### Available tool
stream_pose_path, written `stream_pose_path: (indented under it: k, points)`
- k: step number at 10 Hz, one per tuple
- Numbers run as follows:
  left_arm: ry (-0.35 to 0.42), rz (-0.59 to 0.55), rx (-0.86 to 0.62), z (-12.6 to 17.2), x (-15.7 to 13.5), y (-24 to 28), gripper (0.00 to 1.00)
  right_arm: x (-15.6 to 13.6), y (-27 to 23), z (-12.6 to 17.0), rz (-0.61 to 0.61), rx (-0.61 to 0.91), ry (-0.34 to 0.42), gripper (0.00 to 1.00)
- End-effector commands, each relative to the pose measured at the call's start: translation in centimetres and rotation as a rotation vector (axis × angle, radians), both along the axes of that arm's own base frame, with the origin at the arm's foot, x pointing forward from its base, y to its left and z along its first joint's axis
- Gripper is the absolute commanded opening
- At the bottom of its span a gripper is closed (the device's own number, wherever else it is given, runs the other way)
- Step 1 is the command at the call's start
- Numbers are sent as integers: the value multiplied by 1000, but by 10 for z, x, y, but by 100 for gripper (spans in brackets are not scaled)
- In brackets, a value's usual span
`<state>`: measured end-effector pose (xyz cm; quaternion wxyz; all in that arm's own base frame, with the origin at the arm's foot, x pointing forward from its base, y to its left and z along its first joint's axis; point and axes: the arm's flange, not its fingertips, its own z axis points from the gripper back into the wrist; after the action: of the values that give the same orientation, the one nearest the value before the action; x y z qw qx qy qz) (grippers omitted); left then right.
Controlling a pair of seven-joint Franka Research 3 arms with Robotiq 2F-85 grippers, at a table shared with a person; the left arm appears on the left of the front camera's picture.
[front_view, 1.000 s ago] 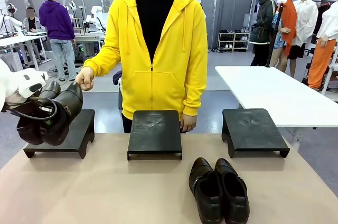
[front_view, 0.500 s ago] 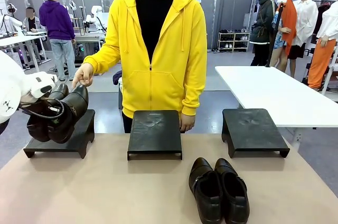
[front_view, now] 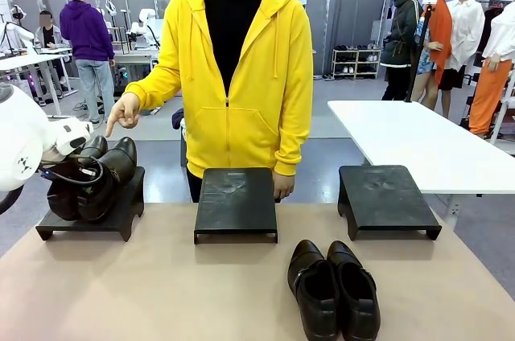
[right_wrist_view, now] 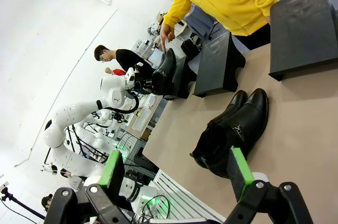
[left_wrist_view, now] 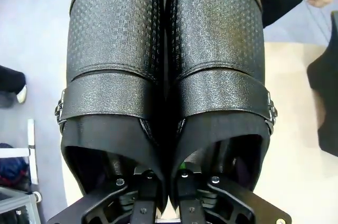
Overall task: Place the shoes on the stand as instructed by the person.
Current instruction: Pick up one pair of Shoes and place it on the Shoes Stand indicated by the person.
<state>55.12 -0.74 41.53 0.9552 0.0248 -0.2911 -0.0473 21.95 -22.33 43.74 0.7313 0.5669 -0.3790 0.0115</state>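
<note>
- Nearest: right claw [right_wrist_view: 175, 172] hangs over the beige bench [front_view: 161, 293], green pads wide apart, holding nothing.
- Just ahead of it on the bench is a pair of glossy black leather dress shoes [front_view: 334, 291], side by side and touching. Toes point away toward the far side. Long axis runs near to far.
- Farther, left side: left claw [left_wrist_view: 163, 200] is squeezed together on the touching inner walls of a second pair, one finger down each shoe mouth. These are dark grain-embossed leather shoes with straps and side buckles [front_view: 90, 180].
- Change over the last second: this held pair hung off the near-left edge of the low black left stand [front_view: 121, 208]. It now lies over the stand's top.
- Heel ends look to be down at the stand's surface, but contact cannot be confirmed. Toes are raised and point up toward the far right. Long axis runs near-left to far-right.
- Beyond: the person in the bright yellow hoodie [front_view: 241, 76]. Their hand [front_view: 122, 113] has gone from a loose fist to an index finger aimed down at the same stand.
- Judgement: the pair is at the indicated stand. Settling and release look like what is left for it, and the bench pair is not yet started.
</note>
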Motion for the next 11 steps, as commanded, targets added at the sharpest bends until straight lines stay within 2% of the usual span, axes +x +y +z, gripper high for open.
stream_pose_path:
  k: [1, 6, 7, 8, 9, 10, 11]
  points:
    - [-33, 3, 35, 4, 14, -2, 8, -1, -1, 2, 0, 4, -18, 100]
    - [-14, 40, 40, -16, 23, 2, 8, -1, -1, 2, 0, 4, -18, 100]
    - [-10, 45, 37, -17, 23, 3, 32, -1, -1, 2, 0, 4, -18, 100]
    - [-15, 49, 32, -14, 23, 4, 43, -1, -1, 2, 0, 4, -18, 100]
    - [-20, 53, 29, -11, 23, 5, 66, -1, -1, 2, 0, 4, -18, 100]
    - [-9, 53, 17, -7, 22, 5, 77, -1, -1, 2, 0, 4, -18, 100]
    - [-1, 53, 33, -5, 21, 3, 100, -1, -1, 2, 0, 4, -18, 100]
